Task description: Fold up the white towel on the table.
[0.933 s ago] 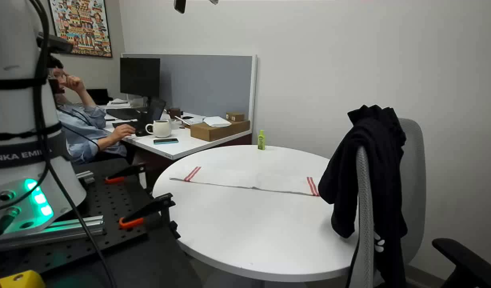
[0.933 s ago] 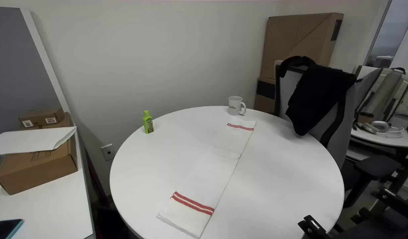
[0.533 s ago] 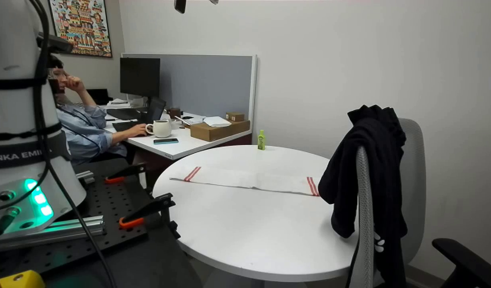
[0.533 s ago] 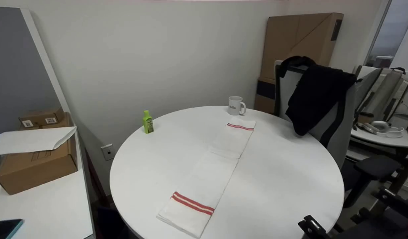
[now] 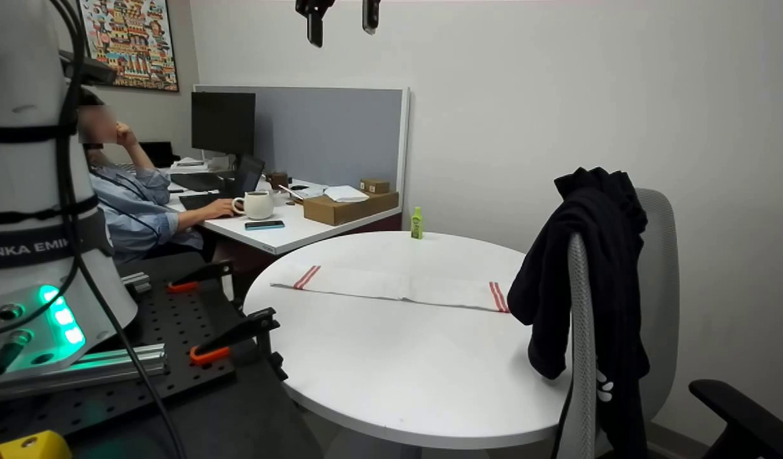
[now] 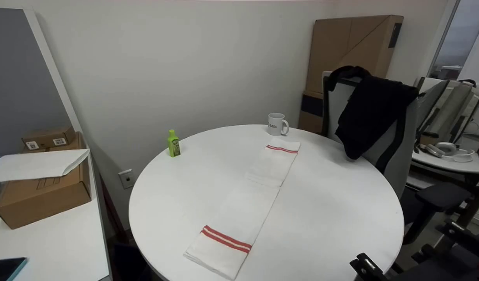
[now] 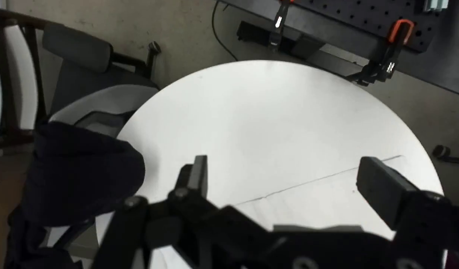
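The white towel (image 5: 398, 285) lies flat as a long narrow strip on the round white table (image 5: 404, 370), with red double stripes near both ends. In an exterior view the towel (image 6: 243, 207) has layered edges at its near end and a faint crease across it. My gripper (image 5: 342, 30) is high above the table at the top of an exterior view. In the wrist view my gripper (image 7: 283, 162) is open with nothing between its fingers. Below it shows the towel's long edge (image 7: 315, 198); the rest of the towel is partly hidden by the gripper.
A green bottle (image 6: 173, 143) and a white mug (image 6: 277, 124) stand at the table's rim. A chair with a black jacket (image 5: 589, 274) overhangs the table's side. Clamps (image 5: 238, 335) sit on the robot's black base. A person sits at the desk (image 5: 277, 239).
My gripper has come down and slightly right into an exterior view, so both fingers now show. The towel, bottle and mug have not moved. The seated person's hand has shifted.
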Controlling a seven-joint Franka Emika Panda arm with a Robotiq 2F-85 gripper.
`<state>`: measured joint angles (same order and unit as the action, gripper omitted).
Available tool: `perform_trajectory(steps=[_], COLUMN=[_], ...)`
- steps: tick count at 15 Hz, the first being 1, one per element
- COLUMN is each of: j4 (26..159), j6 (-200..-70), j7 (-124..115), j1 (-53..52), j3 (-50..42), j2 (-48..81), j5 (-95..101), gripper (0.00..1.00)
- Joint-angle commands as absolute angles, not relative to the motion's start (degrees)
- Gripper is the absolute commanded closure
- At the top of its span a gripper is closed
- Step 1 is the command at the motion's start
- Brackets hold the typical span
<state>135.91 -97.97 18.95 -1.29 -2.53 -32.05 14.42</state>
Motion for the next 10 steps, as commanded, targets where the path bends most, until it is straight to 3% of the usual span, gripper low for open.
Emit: perform_trajectory(steps=[1, 10], j4=[136.4, 140.0], j6=[-103.1, -118.8], j7=[18.6, 18.9], j1=[-3.8, -8.0], j3=[-0.2, 5.3], j2=[-28.2, -16.6], j5=[16.2, 19.9], gripper=[0.00, 0.00])
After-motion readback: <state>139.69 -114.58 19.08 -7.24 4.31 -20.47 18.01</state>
